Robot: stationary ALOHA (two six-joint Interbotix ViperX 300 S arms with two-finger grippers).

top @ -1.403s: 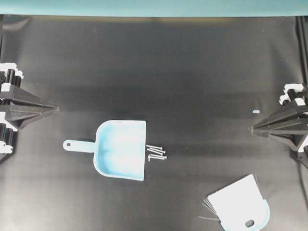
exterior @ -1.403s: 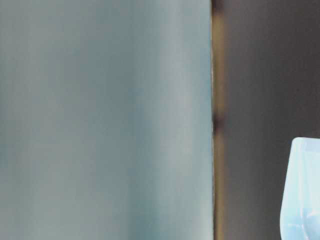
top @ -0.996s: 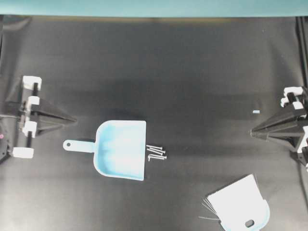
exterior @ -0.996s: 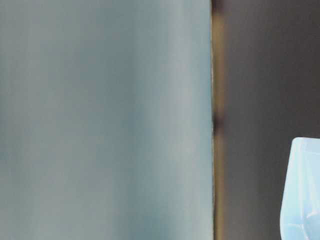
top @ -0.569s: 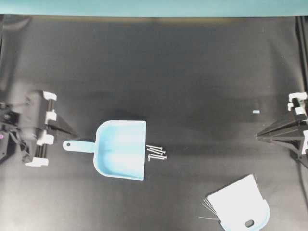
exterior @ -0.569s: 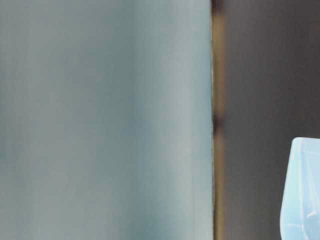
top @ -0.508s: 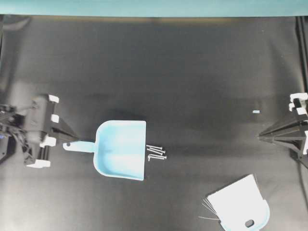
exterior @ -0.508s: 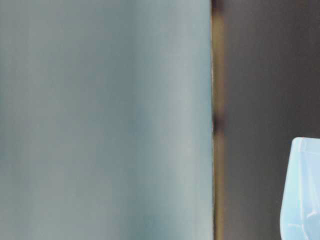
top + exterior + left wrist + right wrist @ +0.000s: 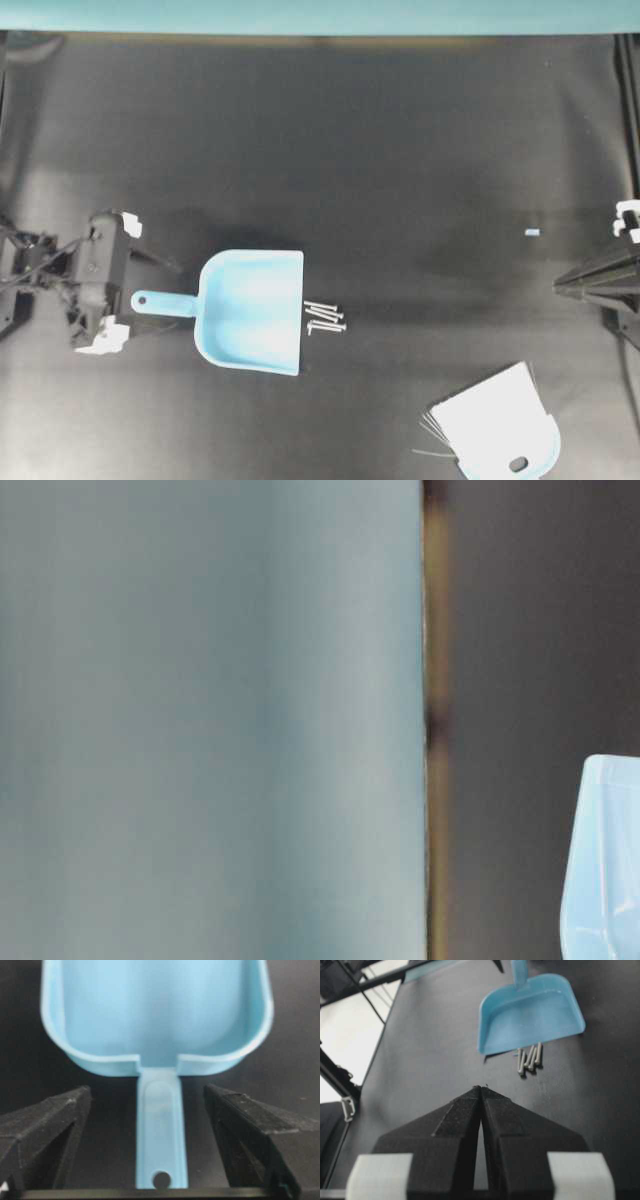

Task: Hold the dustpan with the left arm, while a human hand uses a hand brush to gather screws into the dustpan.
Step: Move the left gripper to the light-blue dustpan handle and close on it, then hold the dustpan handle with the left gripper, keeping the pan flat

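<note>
**Left fingers straddle the dustpan handle, not yet closed**

Left gripper (image 9: 160, 1135) fingers (image 9: 47, 1125) are spread wide, one on each side of the dustpan (image 9: 252, 310) handle, clear gaps both sides, no contact seen in the left wrist view. Handle runs straight up between them, its round hole at the end nearest the wrist camera. From overhead the left gripper (image 9: 150, 290) sits at the handle end of the dustpan, its body tilted, thin cables trailing behind it.

Dustpan lies flat on the black tabletop (image 9: 400, 160), open mouth facing away from the left gripper. Screws (image 9: 326, 317), about four, lie bunched just beside the dustpan's open edge, on the tabletop, not inside the tray. The right wrist view shows the same: screws (image 9: 529, 1058) just off the dustpan (image 9: 530, 1012) lip.

Right gripper (image 9: 481, 1091) fingers are pressed together, holding nothing, well apart from the dustpan on the far side beyond the screws; overhead it is at the frame edge (image 9: 560, 288).

Hand brush (image 9: 500, 425) lies on the tabletop well apart from the dustpan, past the screws and toward the near edge, white bristles fanned toward the dustpan. Small pale speck (image 9: 532, 231) on the tabletop near the right gripper.

Table-level view is mostly blur; only a corner of the dustpan (image 9: 605, 865) shows.
</note>
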